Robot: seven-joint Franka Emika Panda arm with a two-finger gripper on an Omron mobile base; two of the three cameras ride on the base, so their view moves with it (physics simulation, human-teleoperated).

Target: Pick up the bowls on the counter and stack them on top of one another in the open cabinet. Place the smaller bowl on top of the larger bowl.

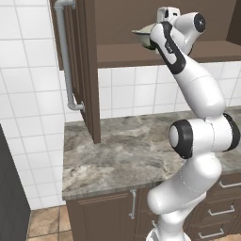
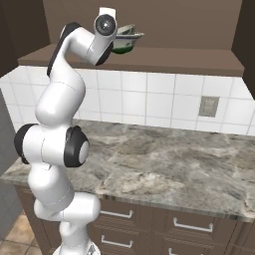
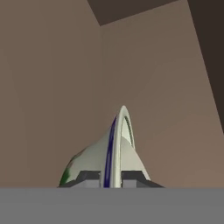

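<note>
Item: larger bowl [image 2: 125,44], cream-white with flared rim and dark green lower outside, carried high at the open cabinet [image 1: 141,28], just above its flat shelf [image 2: 164,60]; whether its underside touches the shelf cannot be told. In the hand view the bowl [image 3: 114,153] appears edge-on, its pale rim running up from between the finger tips, a thin dark blue line along the rim and a patch of green at the lower left.

Claw [image 3: 112,177]: nearly closed, pinching the rim of the larger bowl, one finger tip on each side of the rim wall. In the left base view the bowl [image 1: 143,37] pokes out to the left of the wrist; the fingers themselves are hidden behind the hand there.

Arm: white with dark joints, reaching steeply upward from the base to shelf height.

Cabinet door [image 1: 82,70]: dark brown, swung open toward the camera in the left base view, with a long pale-grey bar handle [image 1: 66,56] running vertically.

Tabletop [image 2: 164,164]: grey-brown marbled stone, below the cabinet, over dark brown drawers [image 2: 189,226] with pale handles.

Wall: white tiles between tabletop and cabinet, with a grey outlet plate [image 2: 208,106] at the right
</note>
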